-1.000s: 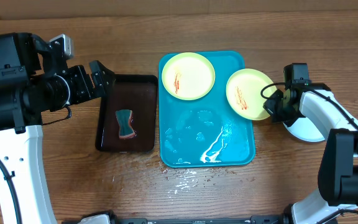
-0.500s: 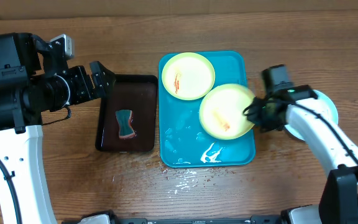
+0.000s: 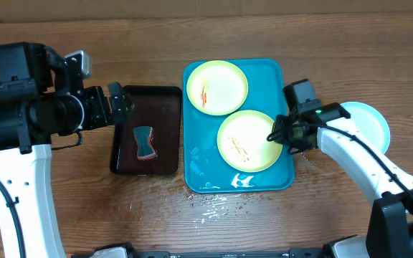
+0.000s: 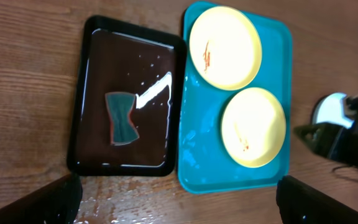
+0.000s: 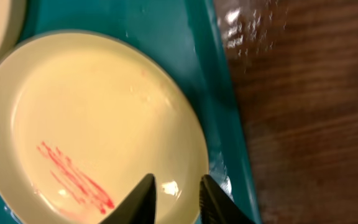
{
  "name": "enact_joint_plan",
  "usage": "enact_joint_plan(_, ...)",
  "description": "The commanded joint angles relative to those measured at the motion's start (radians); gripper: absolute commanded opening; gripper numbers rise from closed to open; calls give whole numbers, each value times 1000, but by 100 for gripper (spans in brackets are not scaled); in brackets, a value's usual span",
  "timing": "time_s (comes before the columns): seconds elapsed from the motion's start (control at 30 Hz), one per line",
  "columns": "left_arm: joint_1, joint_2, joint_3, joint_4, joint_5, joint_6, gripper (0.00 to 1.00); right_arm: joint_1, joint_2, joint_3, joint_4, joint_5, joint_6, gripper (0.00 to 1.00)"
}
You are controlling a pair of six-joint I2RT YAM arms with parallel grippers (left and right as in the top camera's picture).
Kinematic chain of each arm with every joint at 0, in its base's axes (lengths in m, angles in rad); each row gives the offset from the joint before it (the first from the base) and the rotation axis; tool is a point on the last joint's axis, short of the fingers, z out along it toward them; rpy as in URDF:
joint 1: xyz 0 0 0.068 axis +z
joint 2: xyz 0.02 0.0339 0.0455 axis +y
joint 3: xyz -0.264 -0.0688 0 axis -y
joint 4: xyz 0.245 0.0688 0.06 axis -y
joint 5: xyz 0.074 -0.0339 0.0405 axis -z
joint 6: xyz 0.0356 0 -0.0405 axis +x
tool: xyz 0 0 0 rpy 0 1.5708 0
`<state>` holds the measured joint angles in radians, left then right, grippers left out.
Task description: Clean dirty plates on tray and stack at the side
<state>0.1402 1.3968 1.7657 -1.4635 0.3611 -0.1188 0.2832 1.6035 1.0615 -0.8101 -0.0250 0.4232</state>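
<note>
The turquoise tray lies mid-table. One smeared plate sits at its far end, a second smeared plate at its near right. My right gripper is opening at this second plate's right rim; in the right wrist view the fingers straddle the rim of the plate as it rests on the tray. A third, pale plate lies on the table to the right. My left gripper is open and empty above the dark tray; the left wrist view shows both plates.
A dark brown-black tray with a teal and red sponge lies left of the turquoise tray; the sponge also shows in the left wrist view. Water lies on the turquoise tray and on the wood in front of it.
My right gripper has carried the second plate leftwards from the table beside the tray onto the tray's near right part. The left arm shifted slightly.
</note>
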Motion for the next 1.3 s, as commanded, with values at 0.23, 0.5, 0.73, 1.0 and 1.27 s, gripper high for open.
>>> enact_joint_plan(0.23,-38,-10,-203,56,-65,-9,100,-42,25,-11,172,-48,-543,39)
enact_joint_plan(0.5,-61,-10,-259,99,-66,-8,100,-29,132,-24,236,-101,-615,41)
enact_joint_plan(0.73,-109,-10,-259,108,-82,-9,100,-29,142,-24,230,-111,-615,41)
enact_joint_plan(1.0,-148,-10,-259,101,-163,-21,100,-26,144,-28,207,-109,-673,40)
enact_joint_plan(1.27,-148,-10,-259,73,-192,-43,100,-26,144,-28,220,-40,-768,45)
